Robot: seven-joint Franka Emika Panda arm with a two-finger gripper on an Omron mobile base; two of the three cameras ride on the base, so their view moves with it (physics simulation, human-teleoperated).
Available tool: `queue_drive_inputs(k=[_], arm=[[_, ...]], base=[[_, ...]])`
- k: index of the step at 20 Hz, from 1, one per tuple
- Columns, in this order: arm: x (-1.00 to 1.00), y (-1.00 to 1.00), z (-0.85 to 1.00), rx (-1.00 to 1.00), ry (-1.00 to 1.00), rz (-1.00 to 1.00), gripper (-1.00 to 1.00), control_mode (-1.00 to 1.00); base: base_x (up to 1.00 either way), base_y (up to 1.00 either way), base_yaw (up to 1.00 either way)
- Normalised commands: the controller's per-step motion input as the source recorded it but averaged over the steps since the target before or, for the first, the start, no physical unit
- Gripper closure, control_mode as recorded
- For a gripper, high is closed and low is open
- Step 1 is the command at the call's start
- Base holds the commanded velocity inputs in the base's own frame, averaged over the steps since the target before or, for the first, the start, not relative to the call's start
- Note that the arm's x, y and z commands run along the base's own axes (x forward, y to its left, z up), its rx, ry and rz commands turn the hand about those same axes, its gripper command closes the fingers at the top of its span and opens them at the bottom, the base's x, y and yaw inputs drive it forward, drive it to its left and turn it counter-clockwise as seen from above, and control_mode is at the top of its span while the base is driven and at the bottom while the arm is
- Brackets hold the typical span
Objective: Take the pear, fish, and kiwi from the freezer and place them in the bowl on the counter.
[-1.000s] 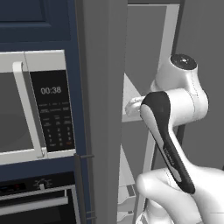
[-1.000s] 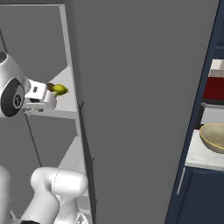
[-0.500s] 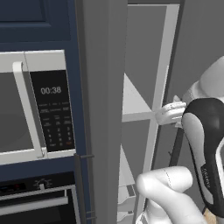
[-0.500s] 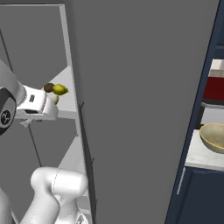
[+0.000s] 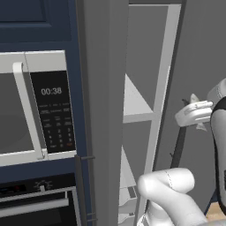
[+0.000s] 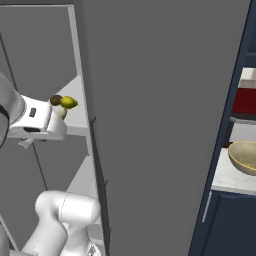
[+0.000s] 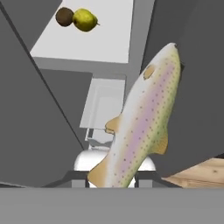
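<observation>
At the open freezer (image 6: 45, 60), the fish (image 7: 140, 122) is out in front of the shelves with the fingers (image 7: 113, 177) clamped on its tail end, so I'd call it 1 of 3 items picked and none delivered yet. Over to the right, the bowl (image 6: 243, 156) sits on the bench (image 6: 227, 177) with nothing visible inside, well apart from the hand, so the whole carry across looks to be ahead. Back on the white shelf (image 7: 100, 41), the pear (image 7: 85, 19) and the kiwi (image 7: 64, 16) lie touching side by side, both waiting for their own trips.
</observation>
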Motion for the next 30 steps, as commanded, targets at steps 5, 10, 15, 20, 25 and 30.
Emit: queue_drive_inputs(k=[5, 10, 15, 20, 25, 30], arm=[[-0.33, -0.02, 0.01, 0.00, 0.00, 0.00, 1.00, -1.00], [-0.35, 0.00, 0.00, 0.00, -0.02, -0.04, 1.00, -1.00], [0.00, 0.00, 0.00, 0.00, 0.00, 0.00, 1.00, 1.00], [0.00, 0.00, 0.00, 0.00, 0.00, 0.00, 1.00, 1.00], [0.00, 0.00, 0.00, 0.00, 0.00, 0.00, 1.00, 1.00], [0.00, 0.00, 0.00, 0.00, 0.00, 0.00, 1.00, 1.00]], base=[[0.00, 0.00, 0.00], [0.00, 0.00, 0.00], [-0.23, -0.76, -0.12], [-0.03, -1.00, -0.04], [0.00, -1.00, 0.00], [0.00, -1.00, 0.00]])
